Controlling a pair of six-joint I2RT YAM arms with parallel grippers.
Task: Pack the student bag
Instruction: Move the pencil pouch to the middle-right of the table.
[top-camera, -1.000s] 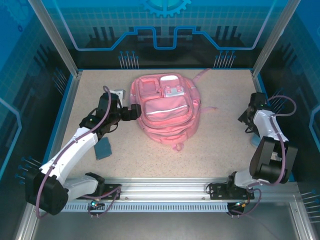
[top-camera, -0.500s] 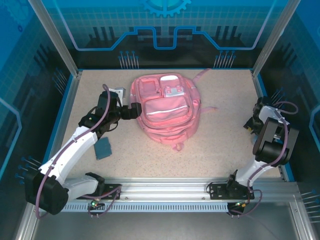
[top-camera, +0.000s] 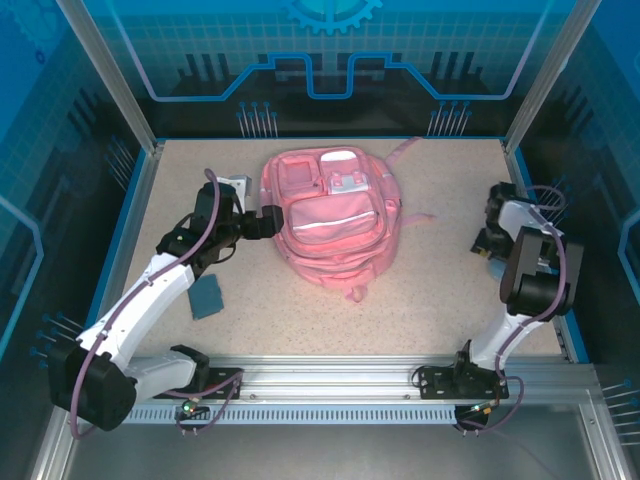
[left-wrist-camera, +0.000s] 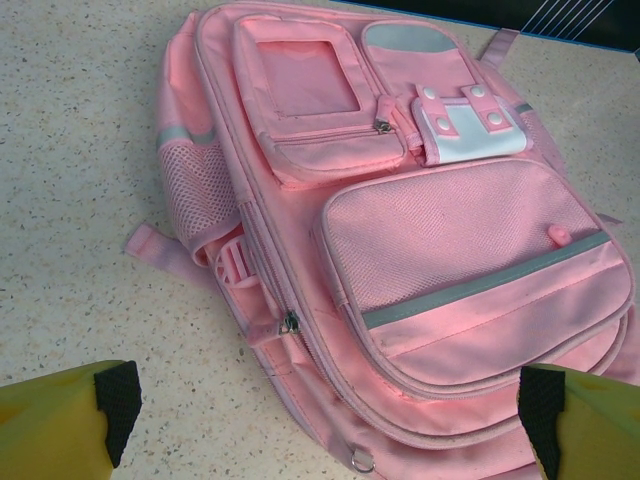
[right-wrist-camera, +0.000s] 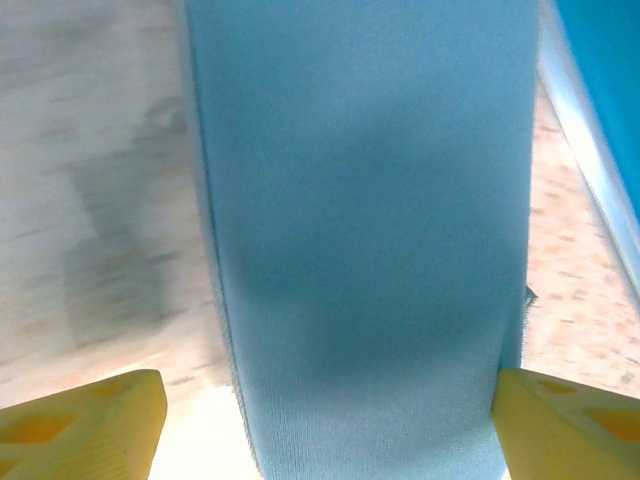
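Top external: student bag (top-camera: 332, 222), a large soft pink fabric backpack, is lying on speckled table (top-camera: 440, 300). Left gripper (top-camera: 267, 220) is hovering at its left edge, fingers spread; well right, right gripper (top-camera: 488, 240) is straddling pale blue fabric (right-wrist-camera: 360, 250), fingers seemingly spread.

Table (top-camera: 440, 290) with student bag (top-camera: 330, 215), booklet (top-camera: 207, 297) (blue)
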